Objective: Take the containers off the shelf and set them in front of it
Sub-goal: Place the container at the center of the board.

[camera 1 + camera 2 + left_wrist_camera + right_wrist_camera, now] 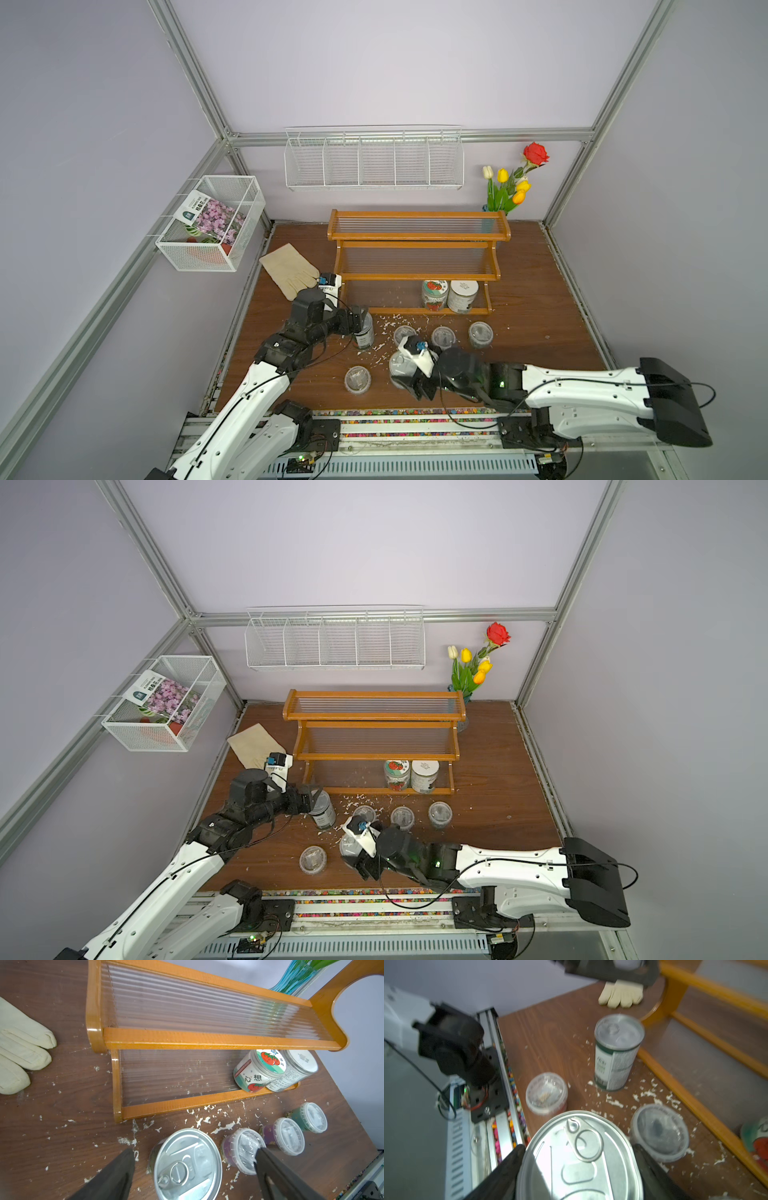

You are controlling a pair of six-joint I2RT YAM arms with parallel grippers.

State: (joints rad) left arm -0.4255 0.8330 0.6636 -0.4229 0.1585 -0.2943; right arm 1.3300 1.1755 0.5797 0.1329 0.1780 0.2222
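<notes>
The left gripper (194,1152) is spread wide, a finger on either side of the green-labelled tin (187,1165) with a gap on each side, so it grips nothing. That tin stands upright on the table (540,299) just in front of the left end of the shelf (415,237). Its long axis is vertical, its silver pull-tab lid faces up, and a green and white label wraps its side. The right gripper (577,1147) is clamped on the second tin (398,366), a finger pressed to each side of the rim. This tin's lid also faces up, and I cannot tell whether its base touches the table. Four clear tubs sit lids up: three in a row (404,333) (443,336) (480,334) before the shelf, one (357,379) nearer the robot. The red-fruit jar (434,294) and white-lidded jar (462,296) stand upright, touching, at the right of the bottom tier.
</notes>
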